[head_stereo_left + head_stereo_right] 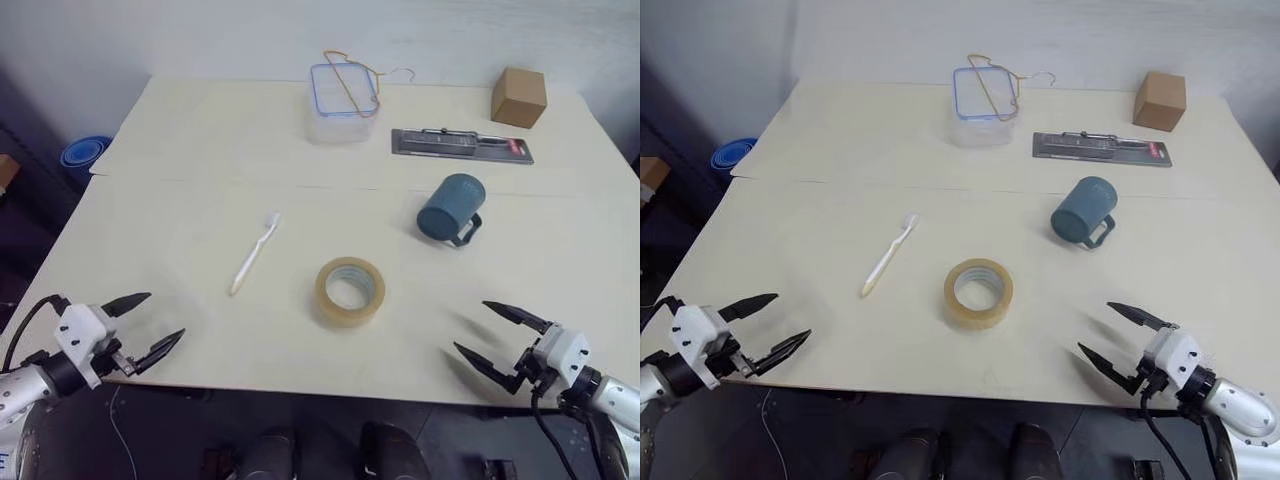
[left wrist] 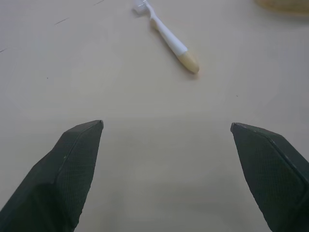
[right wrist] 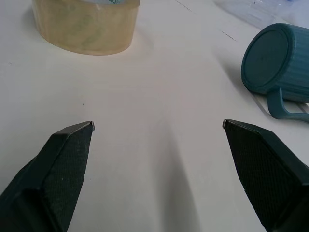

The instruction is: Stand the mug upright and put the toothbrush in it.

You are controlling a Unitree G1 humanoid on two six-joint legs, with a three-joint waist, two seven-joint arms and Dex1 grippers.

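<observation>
The dark teal mug (image 1: 451, 208) lies on its side right of the table's middle, its base toward me and its loop handle low on the right; it also appears in the right wrist view as the mug (image 3: 280, 63). The white toothbrush (image 1: 254, 253) lies flat left of centre, bristled head away from me, and the toothbrush (image 2: 169, 38) lies ahead of the left fingers. My left gripper (image 1: 145, 325) hovers open at the near left table edge, holding nothing. My right gripper (image 1: 490, 335) is open and empty at the near right edge.
A tan tape roll (image 1: 350, 290) lies between toothbrush and mug. At the back stand a clear plastic box (image 1: 343, 102) with a wire hanger on it, a dark flat tool (image 1: 461, 146) and a small cardboard box (image 1: 518, 97). A blue bowl (image 1: 84, 153) sits beyond the table's left edge.
</observation>
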